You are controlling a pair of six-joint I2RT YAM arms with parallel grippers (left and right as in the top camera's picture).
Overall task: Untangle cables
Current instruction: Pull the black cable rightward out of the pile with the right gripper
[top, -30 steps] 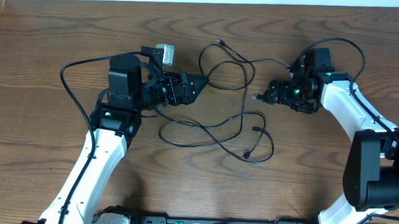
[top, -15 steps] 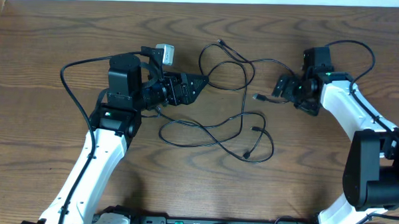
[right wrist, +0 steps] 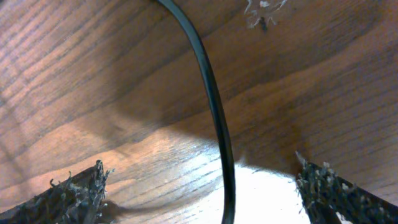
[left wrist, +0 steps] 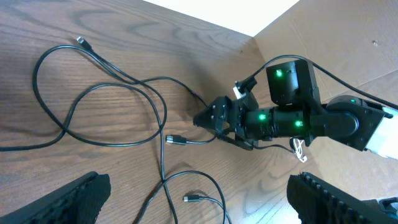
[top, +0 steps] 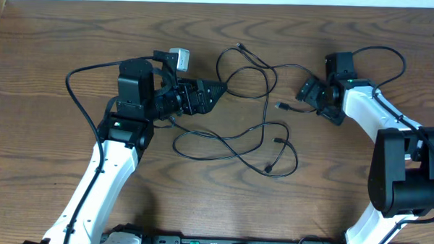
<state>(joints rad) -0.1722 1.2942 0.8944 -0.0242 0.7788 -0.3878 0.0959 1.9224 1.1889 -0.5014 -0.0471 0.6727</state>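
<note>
- Cables (top: 254, 130): a black tangle is lying across the centre of the overhead frame, with loops reaching the upper centre.
- Right gripper (top: 309, 91): jaws are standing wide, holding nothing; I am judging it the nearer arm.
- Strand (right wrist: 215, 112): is running top to bottom through the right wrist frame, between the jaws, crossing their closing line.
- Left gripper (top: 217, 89): jaws are gaping wide and empty at the tangle's upper left edge.

Two robot arms (top: 103, 172), one wooden table (top: 46, 43), tangled thin black cables (top: 234, 137) with four visible plug ends (top: 268, 169).
</note>
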